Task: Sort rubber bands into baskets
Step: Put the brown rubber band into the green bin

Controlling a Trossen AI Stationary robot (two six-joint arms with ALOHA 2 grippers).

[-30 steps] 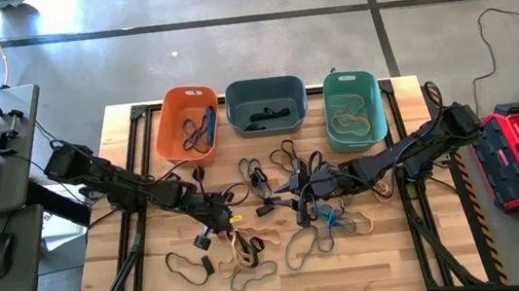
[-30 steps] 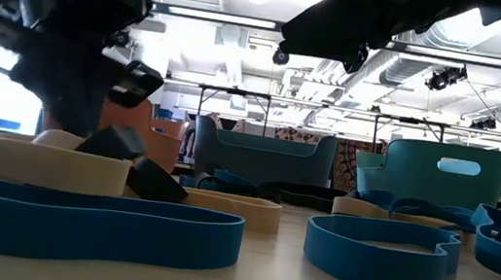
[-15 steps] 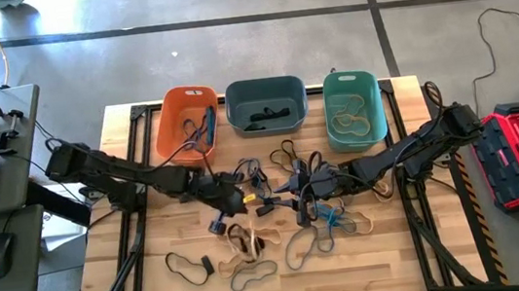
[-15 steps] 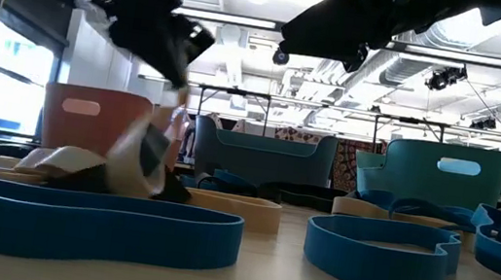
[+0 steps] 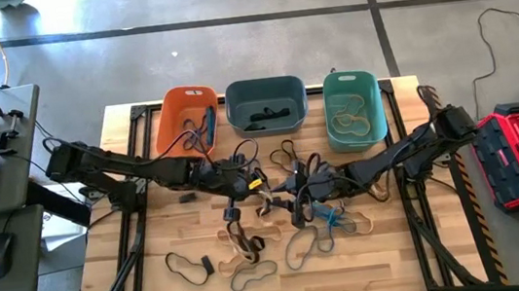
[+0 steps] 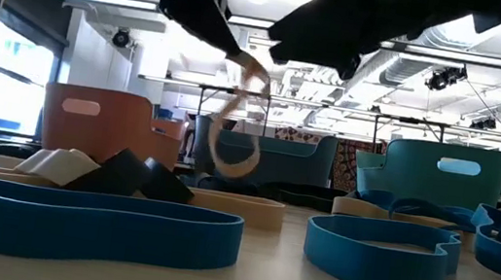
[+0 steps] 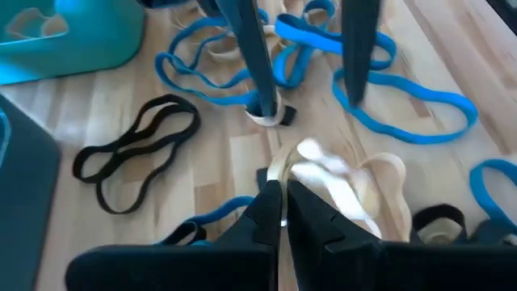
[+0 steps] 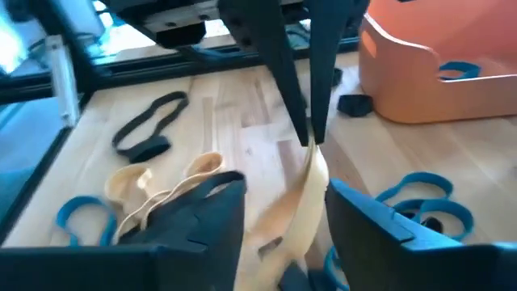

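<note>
My left gripper (image 5: 256, 183), centre frame in the high view, is pinched tight on a tan rubber band (image 6: 237, 128) dangling clear of the table (image 5: 157, 280). Just right of it, my right gripper (image 5: 290, 201) stands partly open, empty. Orange basket (image 5: 176, 126), slate basket (image 5: 267, 117) and teal basket (image 5: 354, 107) line the upper edge

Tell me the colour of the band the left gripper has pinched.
Tan; the rubber band hanging from the left gripper shows best in the low view.
</note>
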